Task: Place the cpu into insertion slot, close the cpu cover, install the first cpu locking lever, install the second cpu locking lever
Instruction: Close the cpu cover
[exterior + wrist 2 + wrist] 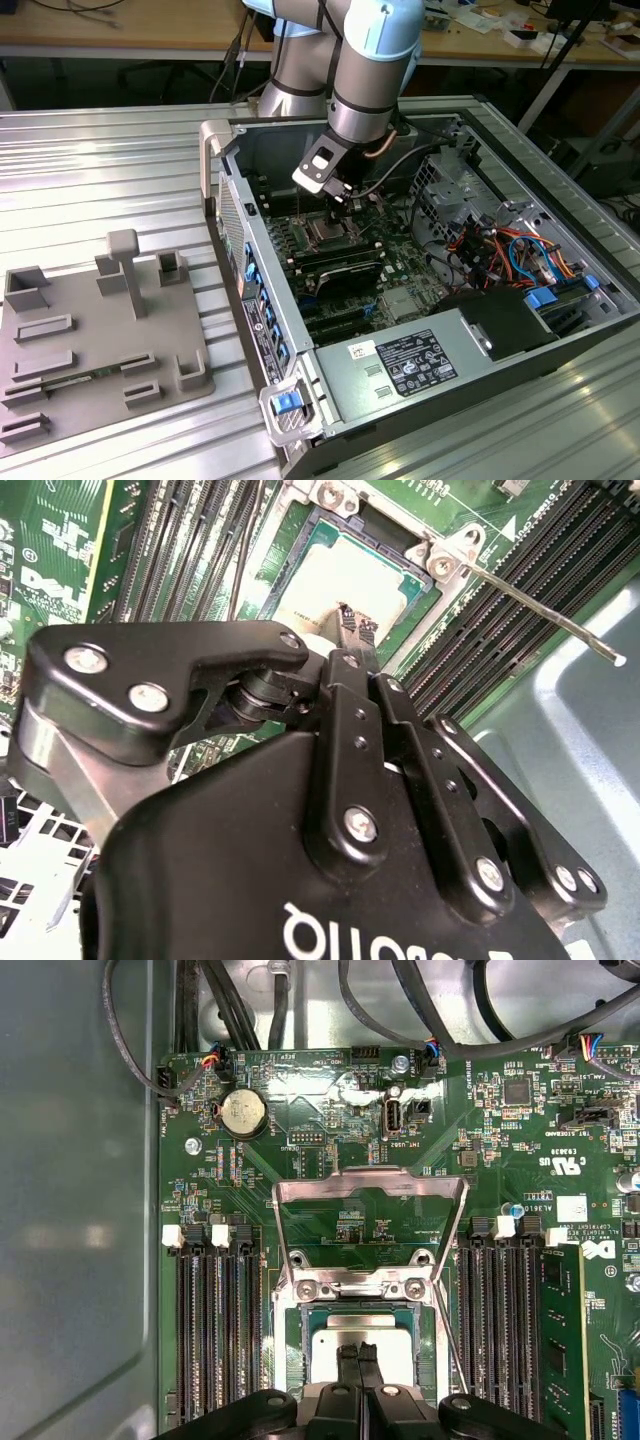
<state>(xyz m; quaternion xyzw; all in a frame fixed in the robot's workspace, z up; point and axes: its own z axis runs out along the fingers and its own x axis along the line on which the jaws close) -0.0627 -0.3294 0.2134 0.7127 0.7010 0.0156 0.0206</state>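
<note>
Board (330, 1120): green w/ fine pale print. Chip (360, 1345): silver-grey top. Socket (306, 1345): dark rim. Cover (370, 1185): shiny silver. Memory slots (215, 1330): black, white end clips. Coin battery (243, 1112): silver. Gripper (359, 1365): black, silver screws. Arm (370, 40): light blue + grey. Table (100, 170): silver, ribbed stripes. Tray (90, 330): plain grey. Cables (510, 250): orange, blue, red.

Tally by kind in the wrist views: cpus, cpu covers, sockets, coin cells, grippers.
cpu: 1
cpu cover: 1
insertion slot: 1
coin cell battery: 1
gripper: 1
Total: 5
</note>
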